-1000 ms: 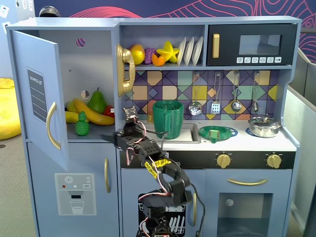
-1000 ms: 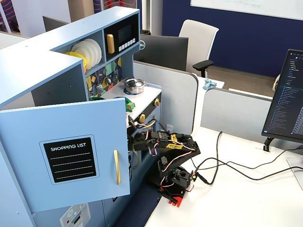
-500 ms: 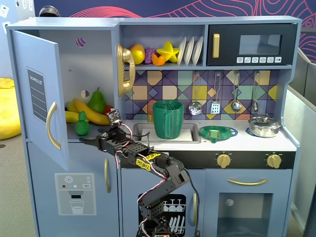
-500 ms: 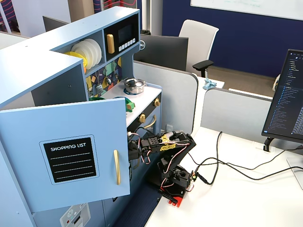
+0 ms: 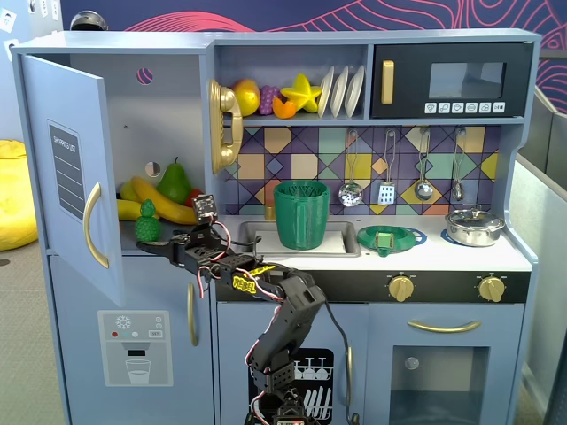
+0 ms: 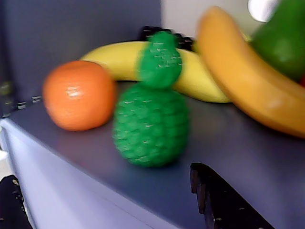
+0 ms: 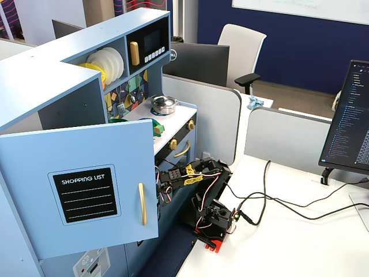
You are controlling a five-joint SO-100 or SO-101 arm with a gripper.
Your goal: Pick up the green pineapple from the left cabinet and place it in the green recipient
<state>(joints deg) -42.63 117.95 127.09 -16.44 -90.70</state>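
Observation:
The green pineapple (image 5: 148, 221) stands upright near the front edge of the shelf in the left cabinet (image 5: 133, 133), whose door (image 5: 66, 177) is swung open. In the wrist view the pineapple (image 6: 150, 126) is straight ahead and untouched. My gripper (image 5: 146, 244) is at the shelf's front edge just below the pineapple. It is open (image 6: 102, 176): one black finger (image 6: 219, 200) shows at lower right, the other at the lower left corner. The green recipient (image 5: 301, 213) stands upright in the sink area, to the right of the cabinet.
An orange (image 6: 78, 95) sits left of the pineapple, with bananas (image 6: 248, 86) and a dark-green pear (image 5: 174, 183) behind it. A flat green strainer dish (image 5: 390, 237) and a metal pot (image 5: 474, 226) are on the counter. In a fixed view the open door (image 7: 86, 184) hides the gripper.

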